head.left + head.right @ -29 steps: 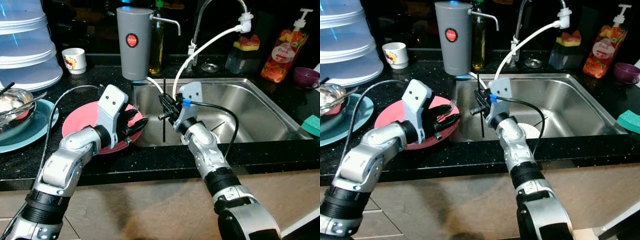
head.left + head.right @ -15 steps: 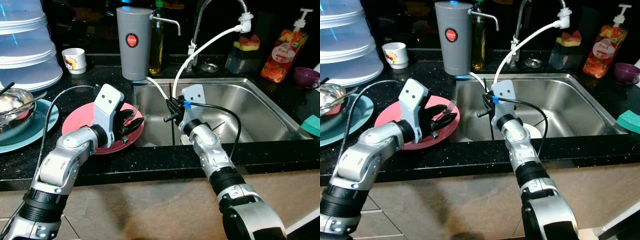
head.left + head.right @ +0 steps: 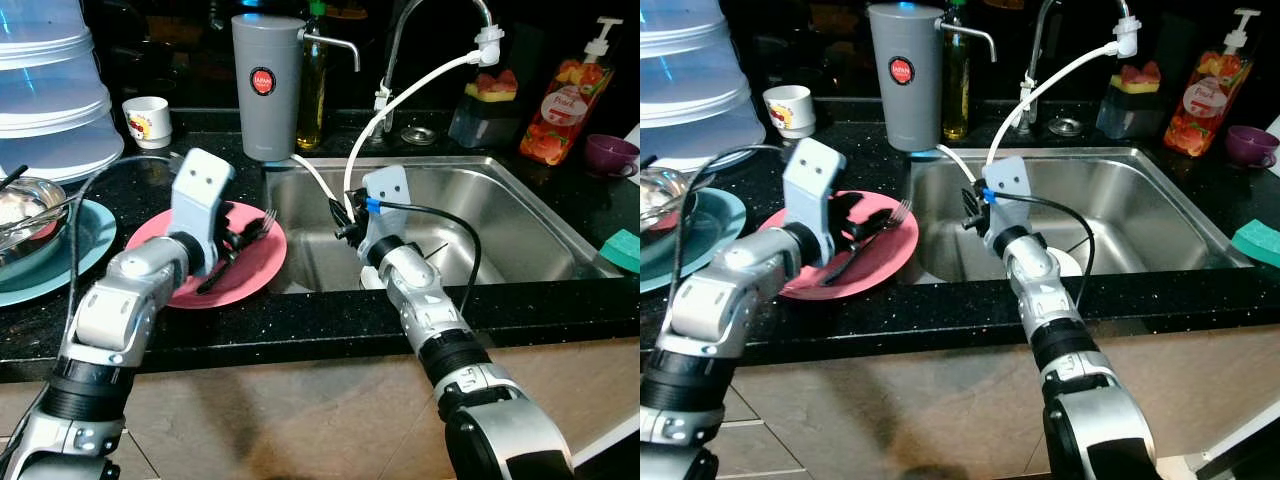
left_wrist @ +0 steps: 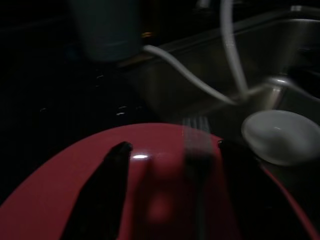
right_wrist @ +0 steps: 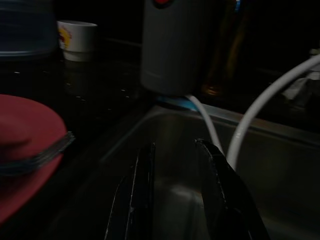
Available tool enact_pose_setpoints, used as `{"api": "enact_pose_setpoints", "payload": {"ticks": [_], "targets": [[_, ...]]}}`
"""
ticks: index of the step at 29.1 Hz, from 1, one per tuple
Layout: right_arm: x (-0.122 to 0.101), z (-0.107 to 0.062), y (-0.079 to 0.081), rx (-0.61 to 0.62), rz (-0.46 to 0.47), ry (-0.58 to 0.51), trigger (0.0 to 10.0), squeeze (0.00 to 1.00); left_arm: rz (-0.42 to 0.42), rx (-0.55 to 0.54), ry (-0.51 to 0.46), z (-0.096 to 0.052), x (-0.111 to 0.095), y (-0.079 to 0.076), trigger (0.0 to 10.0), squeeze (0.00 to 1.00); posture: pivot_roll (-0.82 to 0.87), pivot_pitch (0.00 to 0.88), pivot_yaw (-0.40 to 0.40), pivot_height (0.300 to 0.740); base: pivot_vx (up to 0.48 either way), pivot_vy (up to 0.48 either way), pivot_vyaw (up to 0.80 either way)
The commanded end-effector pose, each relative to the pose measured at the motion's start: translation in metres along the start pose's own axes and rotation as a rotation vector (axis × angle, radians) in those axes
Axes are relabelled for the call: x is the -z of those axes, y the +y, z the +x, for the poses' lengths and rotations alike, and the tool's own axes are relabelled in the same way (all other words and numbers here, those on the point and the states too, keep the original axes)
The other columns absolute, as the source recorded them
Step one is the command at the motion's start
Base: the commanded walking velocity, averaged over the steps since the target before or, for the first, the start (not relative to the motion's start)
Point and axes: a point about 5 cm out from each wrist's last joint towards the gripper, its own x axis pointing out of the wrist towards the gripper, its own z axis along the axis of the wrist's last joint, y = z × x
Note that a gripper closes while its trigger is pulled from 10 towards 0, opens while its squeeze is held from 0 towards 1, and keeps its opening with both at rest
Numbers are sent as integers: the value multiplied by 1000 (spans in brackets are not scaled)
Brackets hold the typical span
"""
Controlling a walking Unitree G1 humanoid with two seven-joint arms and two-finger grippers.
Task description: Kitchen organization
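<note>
Kitchen at night: black speckled countertop point(image 3: 300, 325) with a steel sink point(image 3: 480, 215) set into the right half of the frame. At centre left, left gripper point(image 3: 236, 228) poised just over a red plate point(image 3: 250, 280), fingers point(image 4: 107, 180) spread apart, a fork point(image 3: 262, 224) lying on the plate between them with tines toward the sink. At frame centre, right gripper point(image 3: 343, 215) hanging over the sink's left edge, fingers point(image 5: 142, 190) parted with a narrow gap, clasping nothing. Behind, a white hose point(image 3: 400, 95) looping down from the tap point(image 3: 430, 20), a grey jug point(image 3: 268, 85) and small white cup point(image 3: 148, 120) at upper left. White bowl point(image 4: 280, 137) down in the sink. At far left, teal plate point(image 3: 60, 260) bearing a steel bowl point(image 3: 30, 215); soap bottle point(image 3: 565, 95) at upper right.
</note>
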Motion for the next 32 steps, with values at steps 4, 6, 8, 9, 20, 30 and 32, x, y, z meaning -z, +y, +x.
{"api": "enact_pose_setpoints", "payload": {"ticks": [4, 6, 8, 9, 20, 30, 32], "targets": [[-11, 6, 6, -72, 10, -28, 10000, 0, -85, -90, 88, 2, 11, 9, 10000, 0, 137, 51, -13, 740, 0, 0, 0], [-11, 6, 8, -84, 10, -30, 10000, 0, -94, -82, 102, 1, 13, 8, 10000, 0, 137, 51, -13, 740, 0, 0, 0], [-16, 8, 9, -96, 39, -38, 10000, 0, -107, -43, 155, 0, 19, 4, 10000, 0, 137, 54, -12, 740, 0, 0, 0], [-18, 9, 9, -96, 48, -42, 10000, 0, -105, -31, 171, -1, 21, 3, 10000, 0, 137, 54, -11, 740, 0, 0, 0], [-20, 9, 7, -101, 70, -46, 10000, 0, 0, -5, 361, -9, 43, 1, 10000, 0, 136, 54, -10, 740, 0, 0, 0], [-10, -1, 27, -448, -61, 85, 10000, 0, 22, -43, 406, -14, 48, 11, 0, 0, 140, 57, -10, 740, 0, 0, 0], [-10, -6, 29, -531, -83, 95, 10000, 0, 22, -41, 407, -14, 48, 10, 0, 0, 140, 57, -10, 740, 0, 0, 0]]}}
